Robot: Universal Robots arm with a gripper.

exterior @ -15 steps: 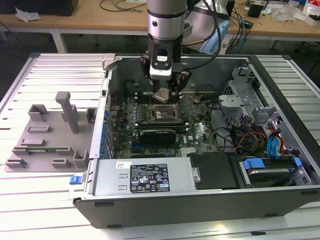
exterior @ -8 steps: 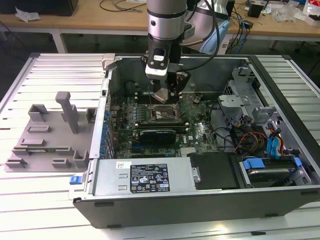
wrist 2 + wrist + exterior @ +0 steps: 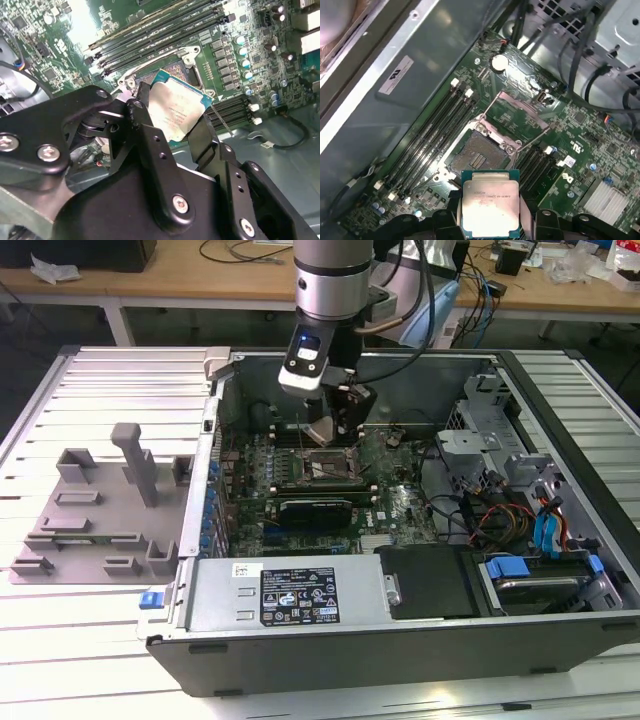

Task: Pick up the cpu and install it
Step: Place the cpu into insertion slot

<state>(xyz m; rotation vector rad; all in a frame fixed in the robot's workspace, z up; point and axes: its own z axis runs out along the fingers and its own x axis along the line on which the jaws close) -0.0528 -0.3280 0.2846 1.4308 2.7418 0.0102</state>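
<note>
Fingers (image 3: pixel 150 145) of the gripper (image 3: pixel 174 127) are closed narrow on the cpu (image 3: pixel 176 107), with one black finger against each of two opposite edges. In the second wrist view the chip sits between them with its pale metal top toward the camera. In the first wrist view the cpu (image 3: pixel 490 206) shows the same grasp, with the dark fingers (image 3: pixel 443 223) at both its sides and a thin green border around the silver top.

The cpu is not in the socket. It is held in the air above the motherboard (image 3: pixel 580 125), close to the socket (image 3: pixel 477 156). The socket lies open: its metal frame (image 3: pixel 522 107) is folded back and the field of contacts is uncovered. Long black memory slots (image 3: pixel 427 137) run along one side of the socket, and shorter ones lie on the other side. A round silver battery (image 3: pixel 499 62) sits farther away on the board.

In the exterior view the arm (image 3: pixel 335 280) reaches down from above into the open computer case (image 3: pixel 560 635), which lies on its side on a ribbed metal tabletop (image 3: pixel 90 380). The gripper (image 3: pixel 322 435) hangs just over the socket (image 3: pixel 325 468) in the middle of the board. The cpu (image 3: pixel 322 430) shows there as a small, pale, tilted plate. On the tabletop, at the exterior view's left of the case, stands a grey fixture (image 3: pixel 100 510) with upright blocks, well apart from the gripper.
</note>
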